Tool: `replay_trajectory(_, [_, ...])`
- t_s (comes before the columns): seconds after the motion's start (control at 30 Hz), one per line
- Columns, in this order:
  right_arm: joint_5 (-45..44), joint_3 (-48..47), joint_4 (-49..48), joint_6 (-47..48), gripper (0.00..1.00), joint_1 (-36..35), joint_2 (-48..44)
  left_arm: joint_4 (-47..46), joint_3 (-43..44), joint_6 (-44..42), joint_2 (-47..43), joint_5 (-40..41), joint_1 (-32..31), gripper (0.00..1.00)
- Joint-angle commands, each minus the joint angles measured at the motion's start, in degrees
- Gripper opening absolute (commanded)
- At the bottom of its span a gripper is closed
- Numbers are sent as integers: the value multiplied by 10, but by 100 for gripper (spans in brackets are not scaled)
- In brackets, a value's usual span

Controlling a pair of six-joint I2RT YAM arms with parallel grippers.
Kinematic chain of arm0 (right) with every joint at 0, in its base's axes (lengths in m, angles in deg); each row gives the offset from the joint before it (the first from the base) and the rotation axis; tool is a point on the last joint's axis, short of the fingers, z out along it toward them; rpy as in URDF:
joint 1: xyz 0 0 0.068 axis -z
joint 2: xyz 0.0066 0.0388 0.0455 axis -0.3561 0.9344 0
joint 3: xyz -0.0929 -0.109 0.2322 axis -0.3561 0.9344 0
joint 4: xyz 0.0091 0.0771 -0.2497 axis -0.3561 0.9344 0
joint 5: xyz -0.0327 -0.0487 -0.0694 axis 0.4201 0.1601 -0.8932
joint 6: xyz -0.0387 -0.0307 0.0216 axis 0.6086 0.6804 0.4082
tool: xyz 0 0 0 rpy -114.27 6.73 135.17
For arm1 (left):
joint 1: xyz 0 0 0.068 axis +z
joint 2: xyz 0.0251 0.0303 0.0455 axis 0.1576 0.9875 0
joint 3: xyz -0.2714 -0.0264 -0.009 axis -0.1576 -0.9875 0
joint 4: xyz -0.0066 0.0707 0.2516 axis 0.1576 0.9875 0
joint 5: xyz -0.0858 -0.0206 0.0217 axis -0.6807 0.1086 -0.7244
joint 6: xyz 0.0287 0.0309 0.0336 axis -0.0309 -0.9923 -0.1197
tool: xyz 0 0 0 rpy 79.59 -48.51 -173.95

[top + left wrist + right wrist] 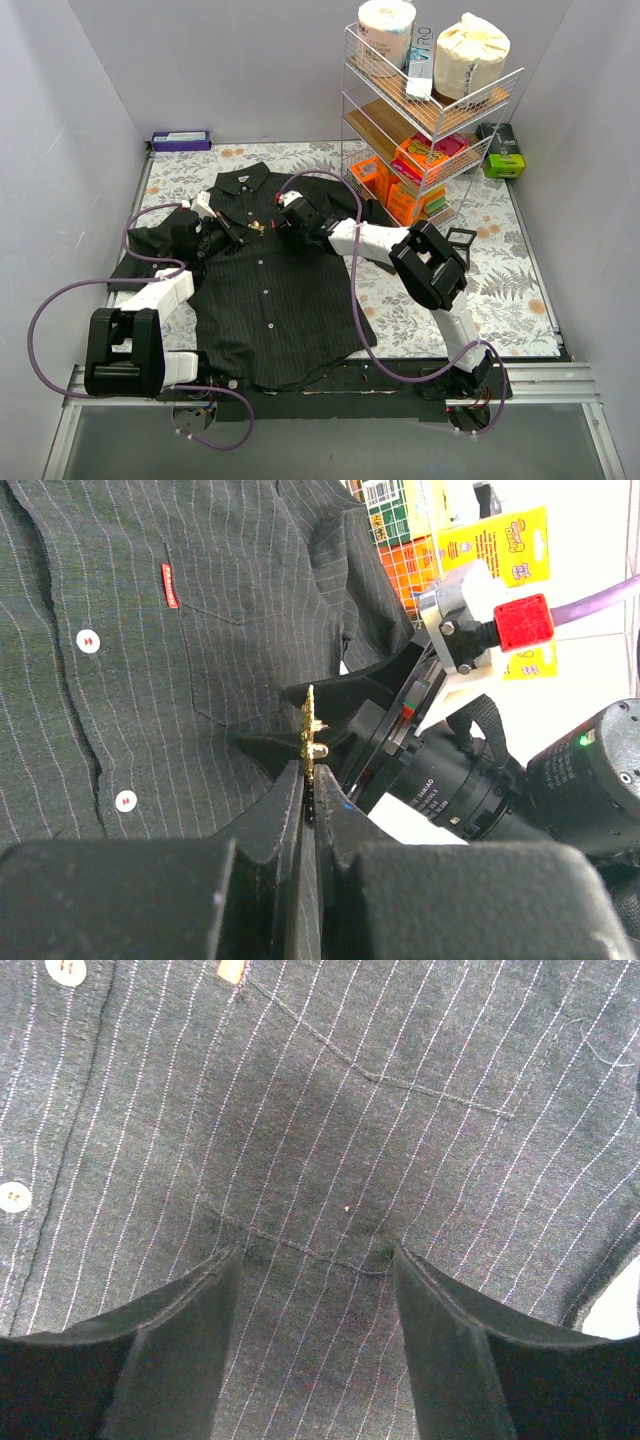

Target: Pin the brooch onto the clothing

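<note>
One red label [170, 585] marks the shirt [120, 700], its lettering illegible.

left arm [160, 293] and right arm [370, 238]: white tubes, big black blocks at the bends | cables [354, 300]: purple, long, loopy | fingers [170, 1360]: black wedges | wrist: red square bit [523, 621], tiny green light [583, 741]

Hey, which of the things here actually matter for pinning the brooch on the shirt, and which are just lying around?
For the job:
- brooch, pinched in the shut left gripper
- shirt
- right gripper, open above the shirt

Just lying about:
- wire rack with paper rolls and snack packs
- purple box
- green box
</note>
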Motion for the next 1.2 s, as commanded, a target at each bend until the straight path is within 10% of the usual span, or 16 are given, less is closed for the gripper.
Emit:
replay_trajectory(0.0, [-42, -29, 41, 5, 66, -7, 23, 17, 17, -24, -24, -12, 8, 0])
replay_trajectory(0.67, [21, 11, 50, -30, 1, 12, 26, 27, 14, -34, -58, -7, 9, 0])
replay_trajectory(1.17, [68, 47, -2, -62, 1, 17, -57, -150, -85, 79, 24, 118, -94, 0])
